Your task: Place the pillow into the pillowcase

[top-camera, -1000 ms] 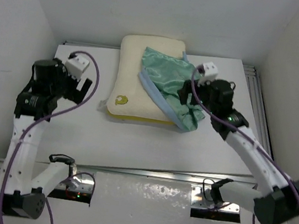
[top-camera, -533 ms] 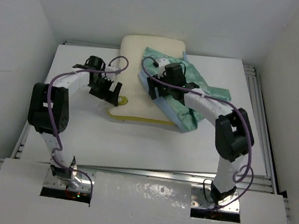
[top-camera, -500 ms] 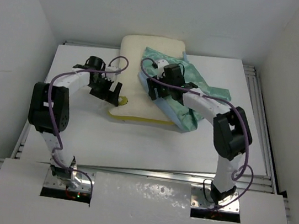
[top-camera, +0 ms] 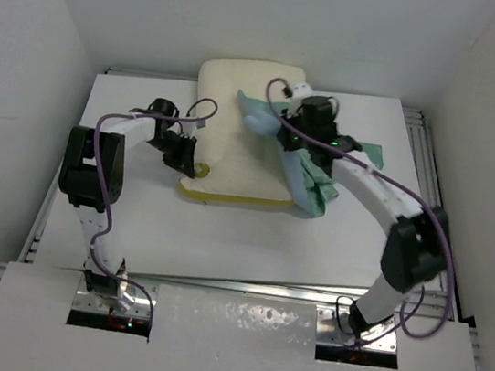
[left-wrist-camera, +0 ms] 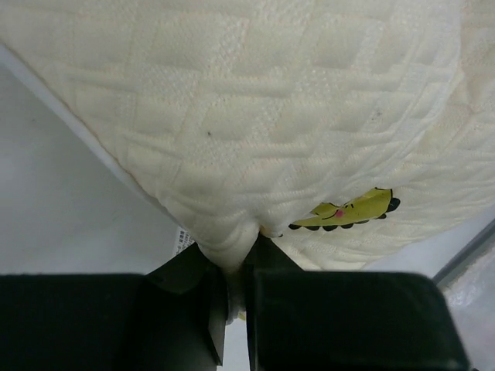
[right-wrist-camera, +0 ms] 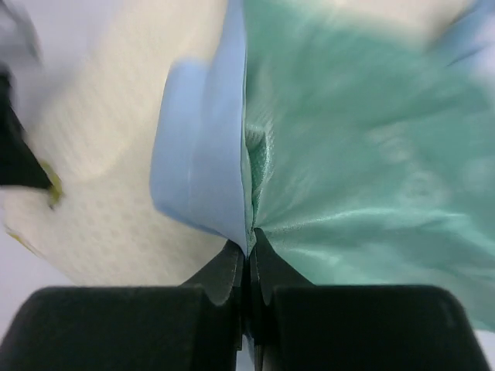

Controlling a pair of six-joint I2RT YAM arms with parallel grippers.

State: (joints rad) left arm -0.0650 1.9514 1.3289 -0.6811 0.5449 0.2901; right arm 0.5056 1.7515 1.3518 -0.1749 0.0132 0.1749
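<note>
Left gripper (left-wrist-camera: 236, 267): fingers pressed together on a pinch of the pillow (left-wrist-camera: 255, 116), at its near-left corner. The cream quilted face spreads out ahead of and above the fingertips. The yellow-green logo (left-wrist-camera: 352, 212) is just right of the pinch, and a scrap of white tag (left-wrist-camera: 184, 239) is just left of it.

In the top view the pillow (top-camera: 236, 133) stretches away from the left gripper (top-camera: 188, 161) to the far side and to its right. Its long axis runs near-to-far on the table (top-camera: 222, 237), and the yellow edge band faces the arm bases.

Right gripper (right-wrist-camera: 249, 246): closed tight on the pillowcase (right-wrist-camera: 348, 154), right at the fold where blue meets mint. Matte blue hangs left of the fingertips and shiny mint fans out to their right. The pillow (right-wrist-camera: 93, 178) lies beyond and left of that claw, under the cloth.

In the top view the right gripper (top-camera: 280, 132) is over the pillow's right part. The pillowcase (top-camera: 311, 178) trails from it diagonally toward the near right, bunched, partly on the pillow and partly on the table. The opening direction of the case is not readable.
</note>
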